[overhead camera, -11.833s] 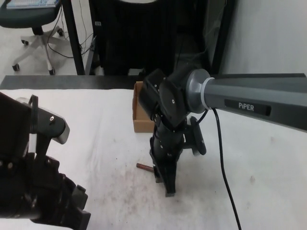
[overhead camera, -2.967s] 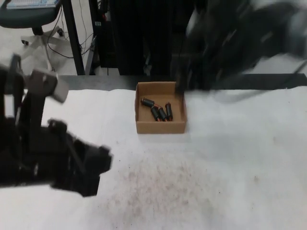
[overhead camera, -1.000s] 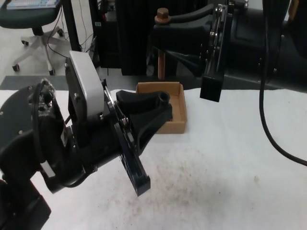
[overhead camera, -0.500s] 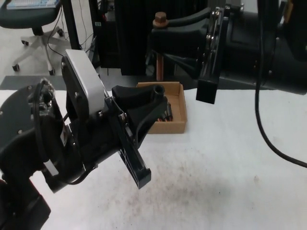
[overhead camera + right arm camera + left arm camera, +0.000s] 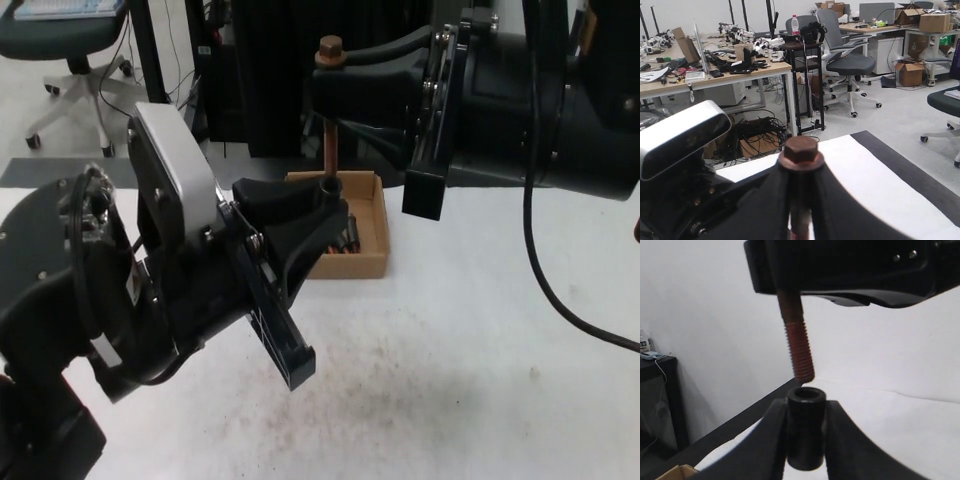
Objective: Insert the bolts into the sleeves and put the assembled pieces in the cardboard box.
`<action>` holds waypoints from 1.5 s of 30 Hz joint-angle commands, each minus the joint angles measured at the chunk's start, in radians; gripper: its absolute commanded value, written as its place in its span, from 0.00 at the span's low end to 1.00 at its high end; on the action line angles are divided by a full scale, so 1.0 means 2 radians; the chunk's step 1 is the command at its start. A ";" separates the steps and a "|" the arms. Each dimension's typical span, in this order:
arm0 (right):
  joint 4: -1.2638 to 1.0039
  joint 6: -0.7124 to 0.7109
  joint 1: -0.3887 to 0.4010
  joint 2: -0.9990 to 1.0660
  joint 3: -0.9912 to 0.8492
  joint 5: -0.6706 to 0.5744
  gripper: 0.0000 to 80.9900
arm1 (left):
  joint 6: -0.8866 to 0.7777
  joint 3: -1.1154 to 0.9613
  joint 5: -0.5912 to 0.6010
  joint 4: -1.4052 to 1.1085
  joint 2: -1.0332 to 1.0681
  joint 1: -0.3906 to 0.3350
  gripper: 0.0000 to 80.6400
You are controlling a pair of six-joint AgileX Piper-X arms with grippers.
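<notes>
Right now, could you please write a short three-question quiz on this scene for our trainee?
1. True or false: the bolt sits fully inside the sleeve.
2. Which pincer holds the sleeve: A) left, B) right?
3. Fill in: the bolt's tip hangs just ___ the sleeve's opening.
Key: 1 false. 2 A: the left pincer grips the sleeve, and the right pincer grips the bolt. 3 above.

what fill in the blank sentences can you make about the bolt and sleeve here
1. The left claw grips a black ____.
2. The right claw holds the bolt directly ____ it.
3. The bolt's threaded end points ____.
Missing words: sleeve; above; down.
</notes>
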 commanded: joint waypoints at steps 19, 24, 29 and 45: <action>0.009 -0.020 0.000 -0.001 0.002 0.000 0.01 | -0.029 -0.002 -0.009 -0.065 0.000 -0.001 0.00; 0.005 -0.019 0.000 -0.001 0.002 0.009 0.01 | -0.045 -0.002 -0.032 -0.069 0.000 0.000 0.00; 0.005 -0.019 0.000 -0.001 0.002 0.013 0.01 | -0.045 -0.002 -0.053 -0.080 0.000 0.001 0.00; 0.005 -0.008 0.000 -0.001 0.002 0.012 0.56 | -0.045 -0.002 -0.059 -0.079 0.000 0.013 0.00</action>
